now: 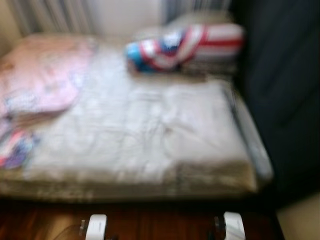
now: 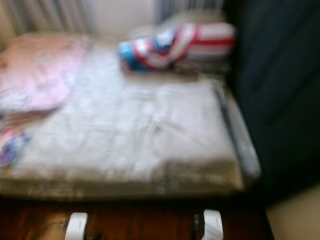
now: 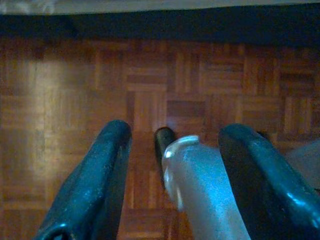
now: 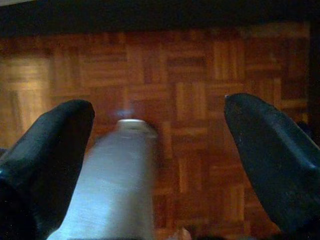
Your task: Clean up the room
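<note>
A bed [image 1: 145,135] with a rumpled pale grey cover lies ahead of me, blurred. A pink blanket [image 1: 42,75] is spread over its far left corner. A red, white and blue striped pillow [image 1: 182,47] rests at the head. Some colourful cloth [image 1: 15,150] lies at the bed's left edge. My left arm [image 1: 96,226] and right arm [image 1: 233,225] hang low in front of the bed. In the wrist views my left gripper [image 3: 177,132] and right gripper [image 4: 160,105] are open above the parquet floor [image 3: 65,100], gripping nothing. A silver robot part [image 4: 117,180] shows below each.
A dark padded headboard runs along the bed's right side. Pale curtains [image 1: 55,15] hang behind the bed. Dark wooden floor [image 1: 160,222] lies between me and the bed's near edge.
</note>
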You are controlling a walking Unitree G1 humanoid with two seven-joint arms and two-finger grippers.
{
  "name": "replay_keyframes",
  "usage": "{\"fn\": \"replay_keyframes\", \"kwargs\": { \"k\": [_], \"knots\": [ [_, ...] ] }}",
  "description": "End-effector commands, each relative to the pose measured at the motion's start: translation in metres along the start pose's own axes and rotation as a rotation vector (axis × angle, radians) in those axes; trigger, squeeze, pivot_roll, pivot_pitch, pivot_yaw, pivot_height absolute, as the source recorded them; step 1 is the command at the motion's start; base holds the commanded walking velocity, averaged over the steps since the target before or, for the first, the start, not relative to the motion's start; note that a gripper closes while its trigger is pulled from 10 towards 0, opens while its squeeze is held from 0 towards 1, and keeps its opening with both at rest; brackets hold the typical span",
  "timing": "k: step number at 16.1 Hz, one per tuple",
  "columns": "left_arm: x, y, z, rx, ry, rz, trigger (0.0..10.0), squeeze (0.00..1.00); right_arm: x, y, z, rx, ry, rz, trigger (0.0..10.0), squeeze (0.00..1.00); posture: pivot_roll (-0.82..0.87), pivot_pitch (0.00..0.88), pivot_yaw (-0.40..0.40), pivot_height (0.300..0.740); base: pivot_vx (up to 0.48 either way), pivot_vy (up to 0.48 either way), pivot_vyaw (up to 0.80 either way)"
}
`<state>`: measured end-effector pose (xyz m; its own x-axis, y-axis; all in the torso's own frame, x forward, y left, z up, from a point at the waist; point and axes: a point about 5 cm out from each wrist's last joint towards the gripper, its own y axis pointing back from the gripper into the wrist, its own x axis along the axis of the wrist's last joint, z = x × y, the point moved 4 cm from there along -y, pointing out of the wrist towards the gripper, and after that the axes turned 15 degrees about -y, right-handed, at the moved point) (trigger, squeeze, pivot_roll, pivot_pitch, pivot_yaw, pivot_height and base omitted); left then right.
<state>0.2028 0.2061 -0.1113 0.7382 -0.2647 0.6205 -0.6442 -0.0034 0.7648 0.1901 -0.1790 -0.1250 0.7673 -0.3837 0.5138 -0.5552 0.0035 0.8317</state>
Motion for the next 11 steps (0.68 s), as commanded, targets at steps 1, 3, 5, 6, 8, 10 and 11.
{"fn": "replay_keyframes", "kwargs": {
  "k": [1,3,5,6,8,10,11],
  "knots": [
    [-0.010,0.001,0.007,-0.010,0.018,-0.037,10.0,0.00,0.002,0.001,0.008,-0.018,-0.005,0.004,10.0,0.00,0.02,0.098,-0.018,0.740,0.000,0.000,0.00],
    [-0.005,0.000,0.009,-0.012,0.018,-0.032,10.0,0.00,0.003,0.001,0.010,-0.017,-0.005,0.004,10.0,0.00,0.02,0.101,-0.020,0.740,0.000,0.000,0.00],
    [-0.001,-0.002,0.016,-0.015,0.030,-0.023,10.0,0.00,0.004,0.001,0.011,-0.017,-0.002,0.005,10.0,0.00,0.02,0.106,-0.021,0.740,0.000,0.000,0.00],
    [-0.001,-0.002,0.017,-0.016,0.030,-0.023,10.0,0.00,0.005,0.001,0.011,-0.017,-0.001,0.006,10.0,0.00,0.02,0.108,-0.022,0.740,0.000,0.000,0.00],
    [-0.002,-0.002,0.020,-0.015,0.030,-0.024,10.0,0.00,0.004,-0.001,0.001,-0.007,0.003,0.002,10.0,0.00,0.02,0.108,-0.022,0.740,0.000,0.000,0.00],
    [-0.005,-0.001,0.020,-0.012,0.031,-0.029,10.0,0.00,-0.002,-0.002,-0.012,0.006,0.006,-0.006,10.0,0.00,0.02,0.113,-0.022,0.740,0.000,0.000,0.00],
    [-0.006,0.000,0.020,-0.012,0.034,-0.030,10.0,0.00,-0.004,-0.002,-0.016,0.010,0.009,-0.009,10.0,0.00,0.02,0.114,-0.022,0.740,0.000,0.000,0.00]
  ]
}}
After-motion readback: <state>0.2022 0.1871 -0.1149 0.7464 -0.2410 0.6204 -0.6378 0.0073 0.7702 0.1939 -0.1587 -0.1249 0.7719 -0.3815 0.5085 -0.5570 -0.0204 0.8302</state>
